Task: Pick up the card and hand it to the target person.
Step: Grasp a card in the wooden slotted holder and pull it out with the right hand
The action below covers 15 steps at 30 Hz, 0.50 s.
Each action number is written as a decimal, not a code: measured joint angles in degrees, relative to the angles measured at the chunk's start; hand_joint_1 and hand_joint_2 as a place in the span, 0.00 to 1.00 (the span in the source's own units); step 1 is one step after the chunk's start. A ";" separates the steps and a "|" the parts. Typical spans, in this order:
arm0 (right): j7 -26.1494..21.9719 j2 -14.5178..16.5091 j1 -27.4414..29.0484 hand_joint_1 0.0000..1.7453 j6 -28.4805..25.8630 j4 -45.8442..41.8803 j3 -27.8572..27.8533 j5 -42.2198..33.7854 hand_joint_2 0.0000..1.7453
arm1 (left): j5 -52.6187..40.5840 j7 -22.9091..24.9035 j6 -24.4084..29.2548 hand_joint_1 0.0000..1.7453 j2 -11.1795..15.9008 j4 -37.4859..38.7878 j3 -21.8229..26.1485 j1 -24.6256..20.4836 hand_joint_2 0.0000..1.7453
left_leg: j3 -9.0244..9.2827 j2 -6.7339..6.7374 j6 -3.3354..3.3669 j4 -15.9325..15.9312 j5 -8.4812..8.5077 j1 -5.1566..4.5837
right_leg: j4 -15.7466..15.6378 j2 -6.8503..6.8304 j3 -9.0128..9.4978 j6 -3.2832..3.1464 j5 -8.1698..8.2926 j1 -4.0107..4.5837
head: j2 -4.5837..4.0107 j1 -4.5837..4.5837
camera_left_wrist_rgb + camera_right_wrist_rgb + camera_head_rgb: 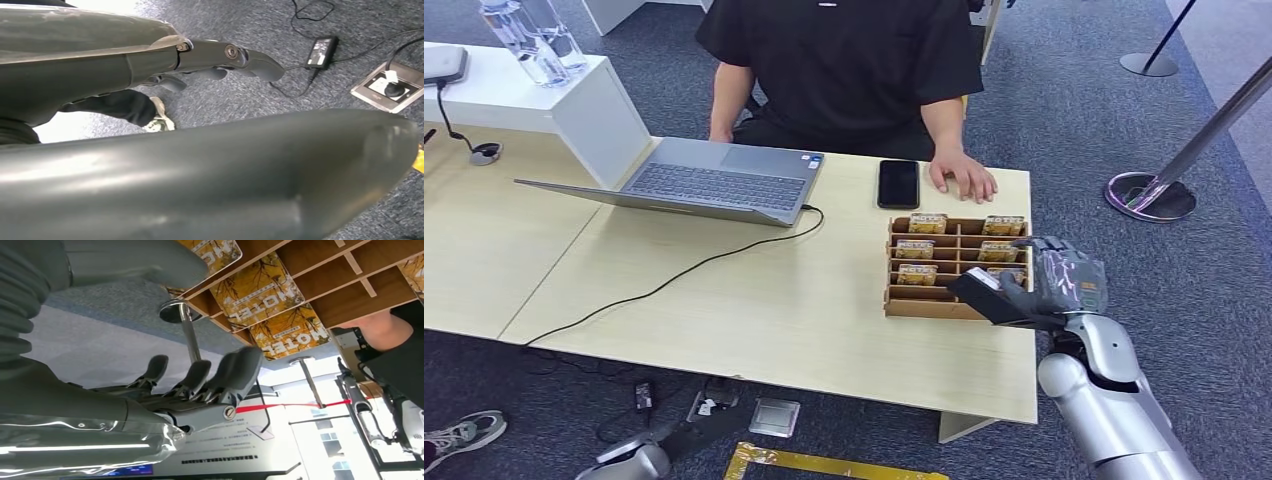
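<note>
Right hand at four o'clock on the pale wood table, fingers open and empty, beside the compartmented wooden card rack, left hand's fingers hard to make out.

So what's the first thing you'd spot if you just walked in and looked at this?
Probably the silver right robot hand at the table's right edge, open and empty over the brown wooden slotted tray of yellow patterned cards. Next, the person in a black shirt seated across the pale wooden table, one hand resting beside a black phone.
</note>
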 joint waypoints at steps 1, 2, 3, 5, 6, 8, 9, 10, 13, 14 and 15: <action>0.25 0.03 0.00 0.23 -0.07 0.02 0.01 0.33 1.00 | 0.00 0.00 -0.01 0.00 0.00 0.00 0.00 -0.01 0.00 | 0.00 0.00 0.00 0.00 0.00 0.00 | 0.00 0.00 0.00 0.00 0.00 0.00 | 0.00 0.00; 0.56 0.05 0.00 0.20 -0.15 0.04 0.03 0.73 1.00 | 0.00 0.00 -0.01 0.00 0.00 0.00 0.00 -0.02 0.00 | 0.00 0.00 0.00 0.00 0.00 0.00 | 0.00 0.00 0.00 0.00 0.00 0.00 | 0.00 0.00; 0.85 0.08 0.00 0.19 -0.21 0.08 0.04 1.14 1.00 | 0.00 0.00 -0.01 0.00 0.00 0.00 0.00 -0.04 0.00 | 0.00 0.00 0.00 0.00 0.00 0.00 | 0.00 0.00 0.00 0.00 0.00 0.00 | 0.00 0.00; 1.41 0.21 0.01 0.18 -0.27 0.26 0.06 1.94 1.00 | 0.00 0.00 -0.02 0.00 0.00 0.00 0.00 -0.08 0.00 | 0.00 0.00 0.00 0.00 0.00 0.00 | 0.00 0.00 0.00 0.00 0.00 0.00 | 0.00 0.00; 1.64 0.31 0.02 0.18 -0.27 0.39 0.09 2.33 1.00 | 0.00 0.00 -0.02 0.00 0.00 0.00 0.00 -0.11 0.00 | 0.00 0.00 0.00 0.00 0.00 0.00 | 0.00 0.00 0.00 0.00 0.00 0.00 | 0.00 0.00; 2.03 0.54 0.04 0.20 -0.27 0.68 0.17 2.87 1.00 | 0.00 0.00 -0.02 0.00 0.00 0.01 0.00 -0.16 0.00 | 0.00 0.00 0.00 0.00 0.00 0.00 | 0.00 0.00 0.00 0.00 0.00 0.00 | 0.00 -0.01; 2.18 0.65 0.06 0.20 -0.27 0.83 0.22 3.06 1.00 | 0.00 0.00 -0.02 0.00 0.00 0.01 0.00 -0.17 0.00 | 0.00 0.00 0.00 0.00 0.00 0.00 | 0.00 0.00 0.00 0.00 0.00 0.00 | 0.00 -0.01; 2.33 0.75 0.08 0.21 -0.26 0.98 0.24 3.22 1.00 | 0.00 0.00 -0.02 0.00 0.00 0.02 0.00 -0.18 0.00 | 0.00 0.00 0.00 0.00 0.00 0.00 | 0.00 0.00 0.00 0.00 0.00 0.00 | 0.00 -0.01; 2.62 1.01 0.11 0.24 -0.22 1.45 0.28 3.63 1.00 | 0.00 0.00 -0.02 0.00 0.00 0.02 0.00 -0.19 0.00 | 0.00 0.00 0.00 0.00 0.00 0.00 | 0.00 0.00 0.00 0.00 0.00 0.00 | 0.00 -0.01; 2.71 1.07 0.11 0.26 -0.21 1.63 0.29 3.76 1.00 | 0.00 0.00 -0.03 0.00 0.00 0.02 0.00 -0.20 0.00 | 0.00 0.00 0.00 0.00 0.00 0.00 | 0.00 0.00 0.00 0.00 0.00 0.00 | 0.00 -0.01; 2.85 1.14 0.11 0.27 -0.20 1.81 0.30 3.89 1.00 | 0.00 0.00 -0.05 0.00 0.00 0.02 0.00 -0.20 0.00 | -0.01 0.00 0.00 0.00 0.00 0.00 | 0.00 0.00 0.00 0.00 0.00 0.00 | 0.00 -0.01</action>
